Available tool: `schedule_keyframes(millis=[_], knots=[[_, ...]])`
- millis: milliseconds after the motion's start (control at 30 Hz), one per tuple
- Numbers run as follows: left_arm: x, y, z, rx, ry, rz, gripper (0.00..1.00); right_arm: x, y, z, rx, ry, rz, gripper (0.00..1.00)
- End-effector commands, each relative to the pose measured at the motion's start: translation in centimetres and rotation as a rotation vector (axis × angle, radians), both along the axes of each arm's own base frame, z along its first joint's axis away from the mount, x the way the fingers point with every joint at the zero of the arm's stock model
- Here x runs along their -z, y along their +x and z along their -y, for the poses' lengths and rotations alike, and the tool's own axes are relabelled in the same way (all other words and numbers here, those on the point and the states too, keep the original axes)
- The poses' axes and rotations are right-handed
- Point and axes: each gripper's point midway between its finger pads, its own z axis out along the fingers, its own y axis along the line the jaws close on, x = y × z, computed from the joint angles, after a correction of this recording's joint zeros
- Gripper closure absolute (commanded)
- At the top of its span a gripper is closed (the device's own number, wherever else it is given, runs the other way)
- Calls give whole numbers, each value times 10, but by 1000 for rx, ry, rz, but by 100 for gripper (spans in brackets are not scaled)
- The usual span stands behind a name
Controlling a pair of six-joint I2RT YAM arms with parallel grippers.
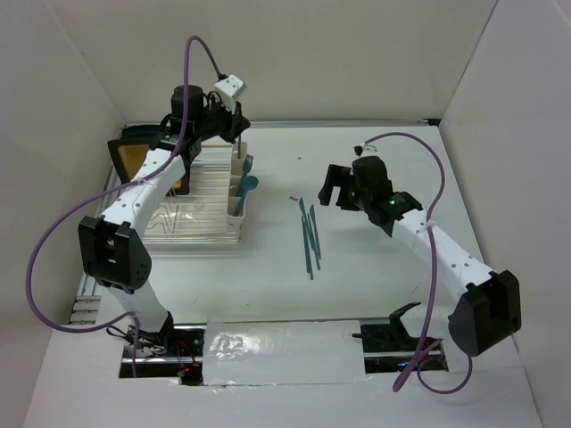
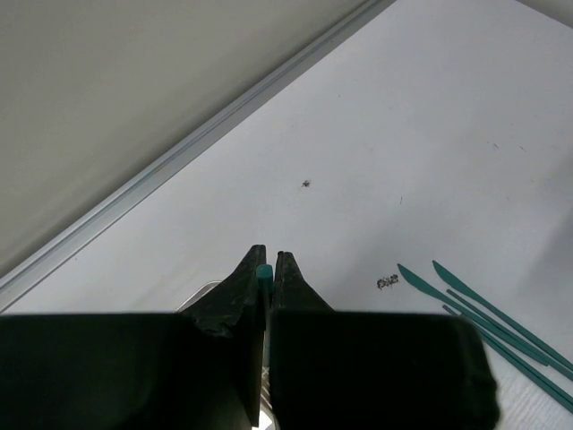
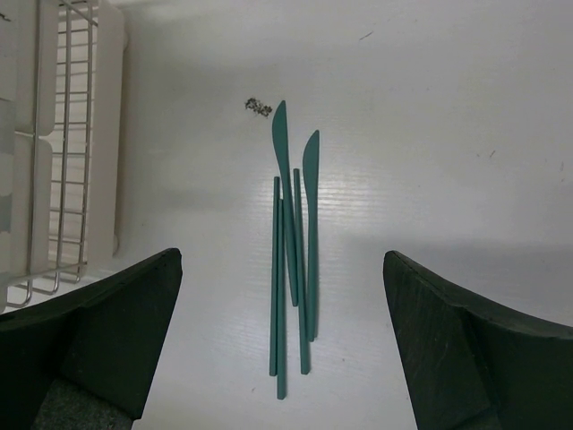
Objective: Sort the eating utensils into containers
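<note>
Five or so eating utensils lie loose on the matte white bench, just right of centre in the top view. They are thin, smooth teal plastic sticks laid nearly parallel and touching. Two of them end in flat, leaf-shaped knife blades pointing toward the top of the right wrist frame. A crumb of grey debris sits just beyond the blade tips.

The right end effector hangs over this bundle with its dark, wedge-shaped fingers spread wide and nothing between them but the bench below.

At upper left of the top view, the left end effector is pinched narrow on a held utensil, of which only a teal tip shows between the fingertips. It hangs over the cream-white containers, where a teal fork and a round-bowled teal spoon stand upright. A wire dish rack adjoins the containers on the left, with a tan-and-black board behind it.
</note>
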Motion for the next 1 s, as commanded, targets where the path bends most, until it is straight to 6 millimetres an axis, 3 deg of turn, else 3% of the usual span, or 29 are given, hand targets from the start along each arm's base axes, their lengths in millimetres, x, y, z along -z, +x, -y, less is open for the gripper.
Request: schedule_keyframes(millis=[0,233,533,633,800,900,933,967], knots=[[-15,-10,-1,-4,-31,23,100,-2,9,-5,-3,34,28,0],[-13,-9,-1,-3,-29,46,100,-2,9,-5,-4,34,30,0],[25,23,-8,-63,42,49,100,14,1,-4,-6,34,-1,0],[29,35,-6,-66,51,62,100,16,1,-4,-5,33,-7,0],[47,41,-2,-50,60,8,100,18,1,-4,-5,31,-13,0],[49,43,1,-47,60,-10,96,17,1,-4,-5,32,-11,0],[55,44,3,-48,65,-22,80,17,1,-3,-1,33,-12,0],[59,43,2,-48,72,-33,73,22,-2,-4,-16,29,-23,0]])
